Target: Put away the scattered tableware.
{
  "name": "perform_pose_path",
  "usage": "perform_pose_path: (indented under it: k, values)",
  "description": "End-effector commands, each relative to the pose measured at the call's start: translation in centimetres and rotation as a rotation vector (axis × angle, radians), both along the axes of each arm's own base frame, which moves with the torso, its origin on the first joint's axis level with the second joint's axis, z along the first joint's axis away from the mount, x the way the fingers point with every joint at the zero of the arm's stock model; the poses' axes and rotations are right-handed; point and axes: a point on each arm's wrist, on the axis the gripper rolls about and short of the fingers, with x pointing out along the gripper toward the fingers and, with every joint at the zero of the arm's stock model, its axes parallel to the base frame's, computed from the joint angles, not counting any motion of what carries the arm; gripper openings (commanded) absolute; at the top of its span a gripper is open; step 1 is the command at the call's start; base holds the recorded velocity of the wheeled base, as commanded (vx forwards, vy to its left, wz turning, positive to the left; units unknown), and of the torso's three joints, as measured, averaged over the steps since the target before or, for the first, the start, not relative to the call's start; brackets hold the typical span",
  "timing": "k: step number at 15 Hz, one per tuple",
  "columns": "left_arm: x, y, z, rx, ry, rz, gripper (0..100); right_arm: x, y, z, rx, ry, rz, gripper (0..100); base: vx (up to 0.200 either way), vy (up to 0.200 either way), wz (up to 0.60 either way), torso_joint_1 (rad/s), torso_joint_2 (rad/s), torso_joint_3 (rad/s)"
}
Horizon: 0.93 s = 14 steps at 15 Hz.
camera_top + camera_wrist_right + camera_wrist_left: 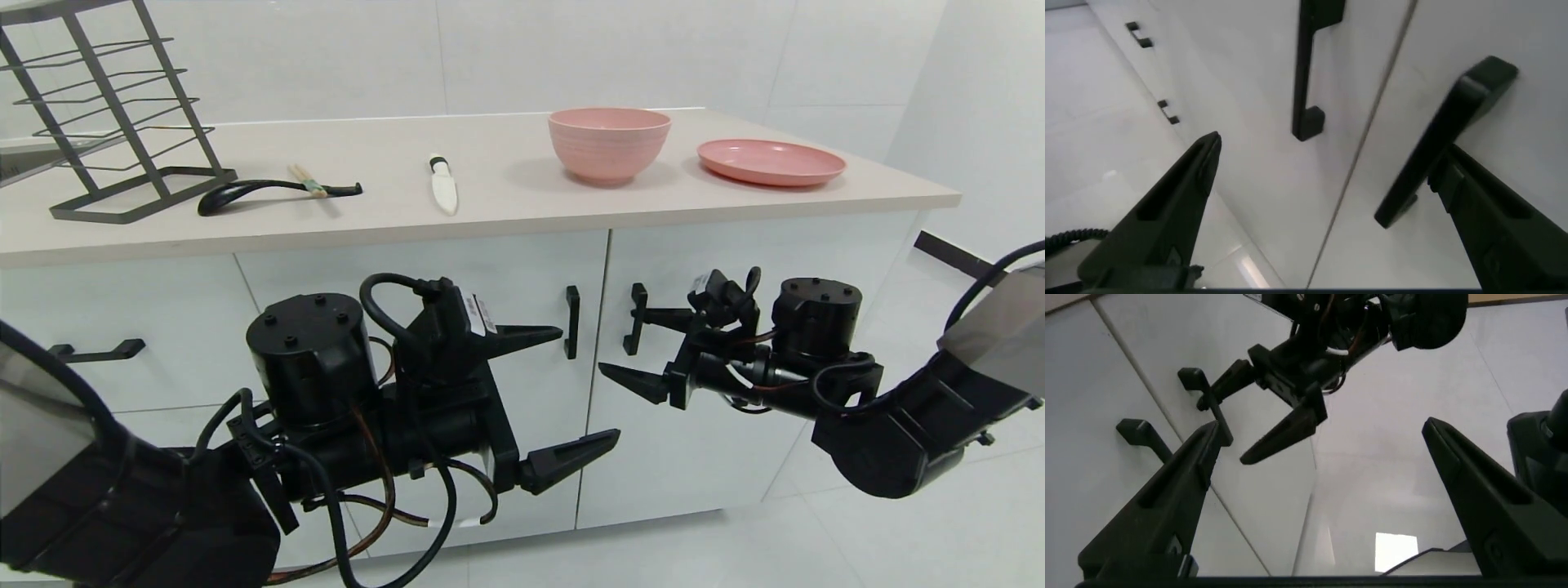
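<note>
On the counter (pixel 506 216) lie the scattered pieces: a black spoon (pixel 245 191), wooden chopsticks (pixel 307 180) across its handle, a white knife (pixel 443 185), a pink bowl (pixel 609 141) and a pink plate (pixel 771 161). Both arms hang below the counter's edge, in front of the white cabinet doors. My left gripper (pixel 588 384) (pixel 1323 429) is open and holds nothing. Facing it, my right gripper (pixel 624 343) (pixel 1327 155) is also open and holds nothing, close to the right door's handle (pixel 633 318).
A black wire dish rack (pixel 114 114) stands at the counter's far left. Two black door handles (pixel 572 322) (pixel 1308 73) flank the gap between the cabinet doors, and a drawer handle (pixel 98 351) is at the left. White floor lies to the right.
</note>
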Motion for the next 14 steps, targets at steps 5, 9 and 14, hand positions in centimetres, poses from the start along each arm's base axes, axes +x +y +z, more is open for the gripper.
perform_pose_path:
  k: [5, 9, 14]
  values:
    - [0.8, -1.0, -0.5, 0.004, 0.003, 0.028, 100, 0.0, 0.2, -0.9, 0.025, -0.004, 0.095, 100, 0.000, 0.000, 0.00, 0.000, 0.00, 0.000]
    - [1.2, -1.5, -0.7, 0.002, 0.007, 0.031, 100, -2.0, -0.4, -0.9, 0.037, 0.005, 0.166, 100, 0.000, 0.000, 0.00, 0.000, 0.00, 0.000]
    - [2.2, -3.9, -0.6, -0.023, -0.015, 0.025, 100, -7.9, -2.6, -0.2, 0.026, 0.081, 0.220, 100, 0.000, 0.000, 0.00, 0.000, 0.00, 0.000]
